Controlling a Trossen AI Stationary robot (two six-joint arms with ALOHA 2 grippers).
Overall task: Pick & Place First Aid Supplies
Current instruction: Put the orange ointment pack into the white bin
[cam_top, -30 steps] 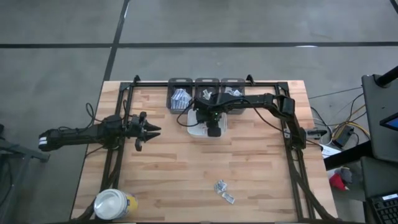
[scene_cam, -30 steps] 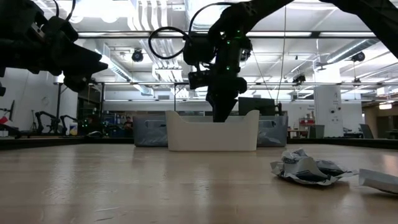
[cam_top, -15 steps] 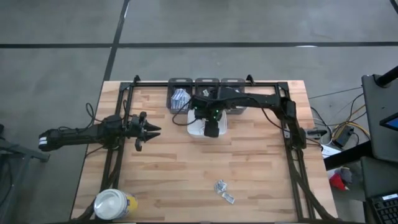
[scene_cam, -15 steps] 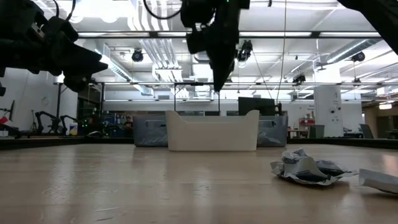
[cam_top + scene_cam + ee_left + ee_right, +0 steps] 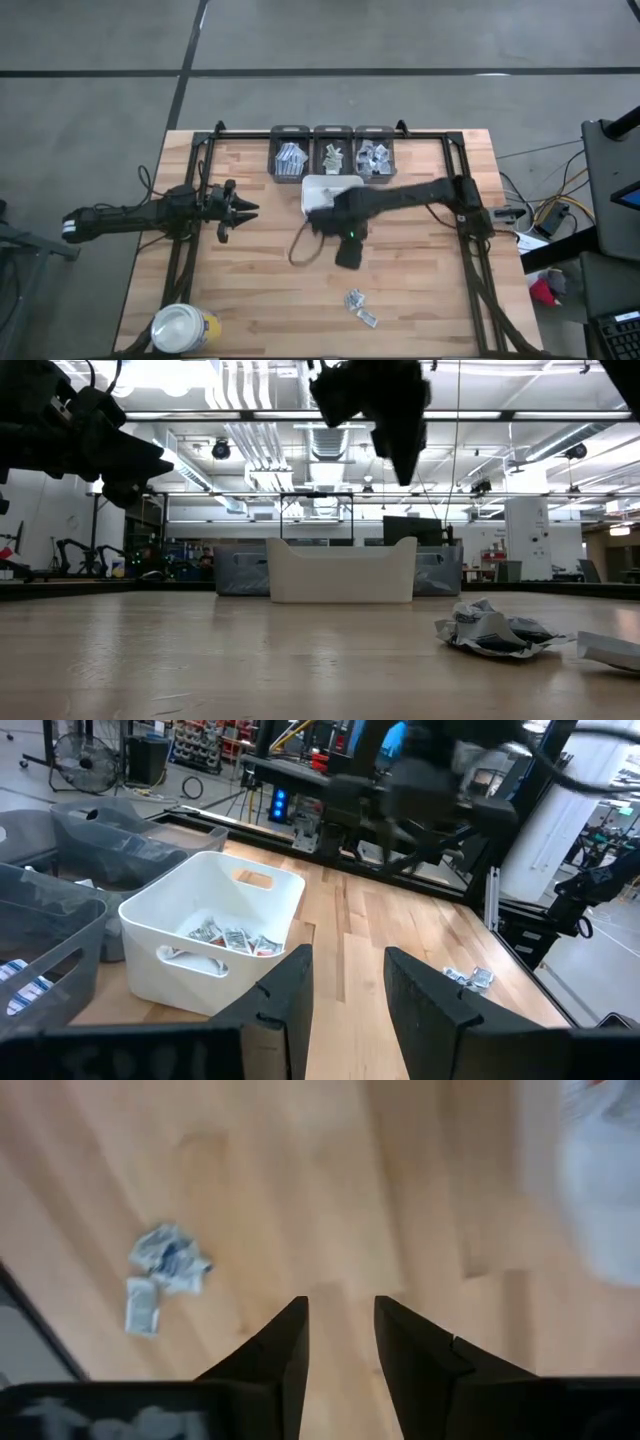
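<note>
Two or three small crumpled first aid packets [image 5: 360, 306] lie on the wooden table near its front edge; the right wrist view shows them [image 5: 158, 1278] too. More packets [image 5: 228, 936] lie inside the white tray [image 5: 322, 187] at the far middle. My right gripper [image 5: 346, 256] hangs above the table between tray and loose packets, pointing down, open, with nothing between its fingers [image 5: 340, 1325]. My left gripper [image 5: 248, 208] waits at the table's left, level, open and empty [image 5: 345, 982].
Three grey bins [image 5: 333, 157] holding packets stand along the far edge behind the tray. A yellow jar with a white lid [image 5: 183, 328] stands at the near left corner. Black frame rails [image 5: 470, 260] run along both sides. Bare wood lies around the loose packets.
My right gripper has risen out of the white tray and swung toward the table's near edge, rolling at the wrist as it went. It now hangs over bare wood in front of the tray. The loose packets have not moved.
</note>
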